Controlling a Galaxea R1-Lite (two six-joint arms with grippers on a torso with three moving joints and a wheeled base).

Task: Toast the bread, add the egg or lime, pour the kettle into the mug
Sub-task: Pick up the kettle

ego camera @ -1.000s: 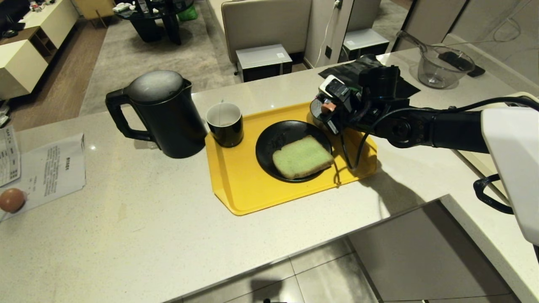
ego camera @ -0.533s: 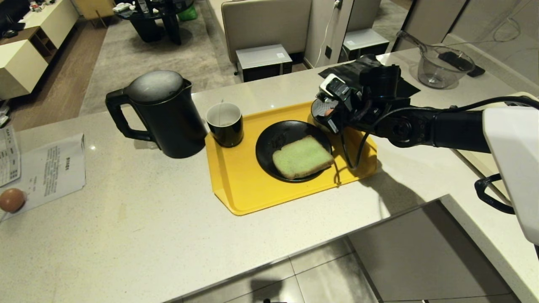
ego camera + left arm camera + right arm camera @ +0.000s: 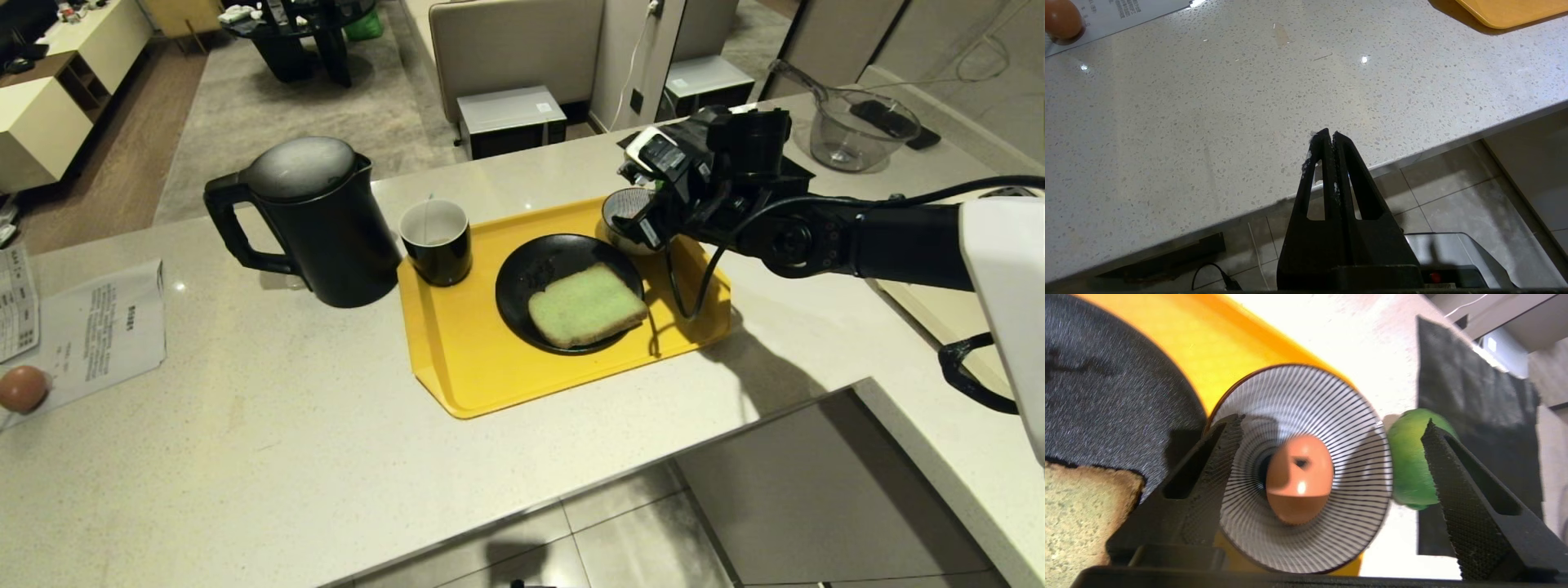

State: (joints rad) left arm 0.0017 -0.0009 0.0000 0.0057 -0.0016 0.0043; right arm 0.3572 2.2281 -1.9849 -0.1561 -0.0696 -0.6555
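The right gripper (image 3: 1331, 457) hangs over the striped bowl (image 3: 1300, 469) at the far right corner of the yellow tray (image 3: 465, 367), its jaws spread wide and holding nothing. Straight below them the egg (image 3: 1299, 478) lies at the bottom of the bowl, speck upward — the bowl's sloping walls keep it from rolling, which is likely why it belongs there and not on the flat tray. The lime (image 3: 1408, 457) rests just outside the bowl's rim, off the tray, at the edge of a black mat (image 3: 1470, 396).

The bread (image 3: 586, 305) lies flat on the black plate (image 3: 531, 269) in the middle of the tray. The mug (image 3: 436, 241) stands upright at the tray's far left corner, and the kettle (image 3: 310, 220) stands just beside it on the counter (image 3: 245, 425) — close enough for a short pour, judging by the layout.

The left gripper (image 3: 1329, 139) is parked well above the counter's front edge, jaws closed together and empty.
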